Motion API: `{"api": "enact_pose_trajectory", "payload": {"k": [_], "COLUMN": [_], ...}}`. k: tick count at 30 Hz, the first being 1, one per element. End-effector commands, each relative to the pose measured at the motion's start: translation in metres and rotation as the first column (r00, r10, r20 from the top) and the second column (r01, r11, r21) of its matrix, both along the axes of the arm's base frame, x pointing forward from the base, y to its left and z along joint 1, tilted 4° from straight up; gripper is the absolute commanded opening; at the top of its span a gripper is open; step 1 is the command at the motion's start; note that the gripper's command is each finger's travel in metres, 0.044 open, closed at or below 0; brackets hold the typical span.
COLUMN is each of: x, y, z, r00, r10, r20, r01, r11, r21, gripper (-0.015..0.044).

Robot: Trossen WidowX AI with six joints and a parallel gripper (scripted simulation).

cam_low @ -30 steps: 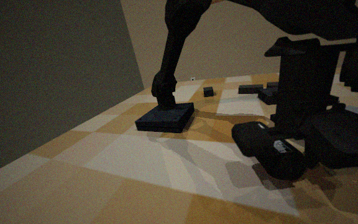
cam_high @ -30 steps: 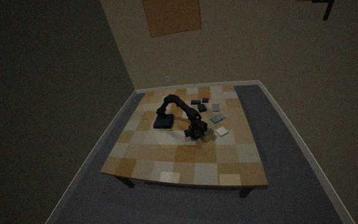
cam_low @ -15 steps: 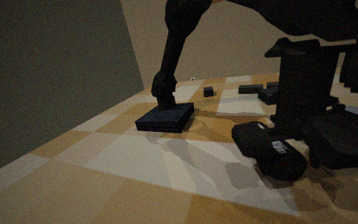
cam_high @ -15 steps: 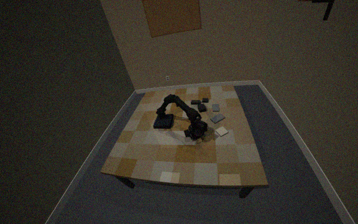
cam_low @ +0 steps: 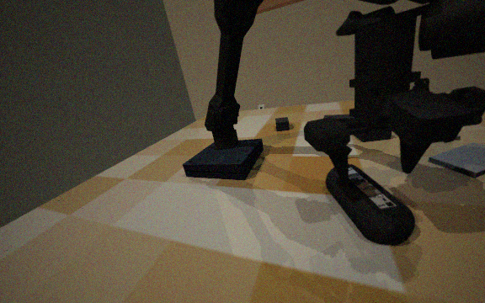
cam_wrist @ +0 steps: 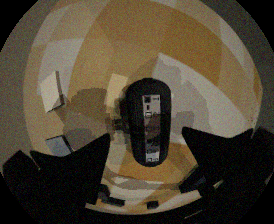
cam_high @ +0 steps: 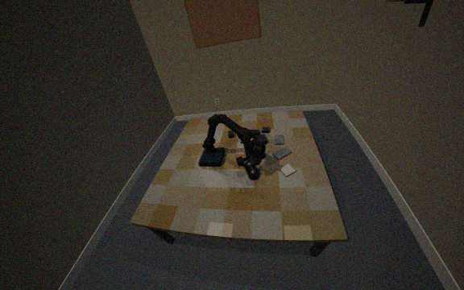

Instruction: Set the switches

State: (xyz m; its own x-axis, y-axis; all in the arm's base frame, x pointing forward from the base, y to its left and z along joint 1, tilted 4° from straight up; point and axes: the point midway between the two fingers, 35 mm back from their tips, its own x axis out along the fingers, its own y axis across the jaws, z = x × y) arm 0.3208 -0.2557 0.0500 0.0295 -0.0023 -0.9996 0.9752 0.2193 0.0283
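The dark controller unit [cam_high: 253, 173] [cam_low: 383, 225] [cam_wrist: 150, 89], a long rounded body, appears to lie on the bench; its contact with the bench is unclear. A narrow strip on its upward face shows pale printed patches at both ends and a darker, reddish middle. I cannot read the print, and no rocker positions can be made out. My gripper [cam_low: 375, 177] [cam_wrist: 148, 133] is wide open above the unit, one finger on each side in the wrist view. In the exterior view the left fingertip overlaps the unit's side; whether it touches is unclear. The face underneath is hidden.
A blue-grey plate [cam_high: 282, 153] [cam_low: 474, 159] and a cream tile [cam_high: 287, 170] [cam_wrist: 51, 92] lie beyond the gripper. Another grey plate [cam_high: 279, 139] and dark blocks [cam_high: 266, 130] [cam_low: 282, 124] lie farther back. The arm's base [cam_high: 212, 158] [cam_low: 221, 157] stands left of the unit.
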Motion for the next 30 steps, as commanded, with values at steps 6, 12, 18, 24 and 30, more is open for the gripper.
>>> {"api": "enact_pose_trajectory", "payload": {"k": [6,12,18,24,30], "x": [-0.0080,-0.0080,-0.0080,-0.0104,-0.0162], "y": [0.0043,0.0043,0.0043,0.0026,-0.0013], "z": [-0.0076,-0.0076,-0.0076,-0.0047,0.0023], "r00": [1.000,1.000,1.000,0.992,0.894], "r10": [-0.015,-0.015,-0.015,0.124,0.442], "r20": [-0.024,-0.024,-0.024,0.001,0.068], "r01": [0.015,0.015,0.015,-0.124,-0.444], "r11": [1.000,1.000,1.000,0.992,0.896], "r21": [0.022,0.022,0.022,0.031,0.022], "gripper": [0.0440,0.0440,0.0440,0.0309,0.0151]}}
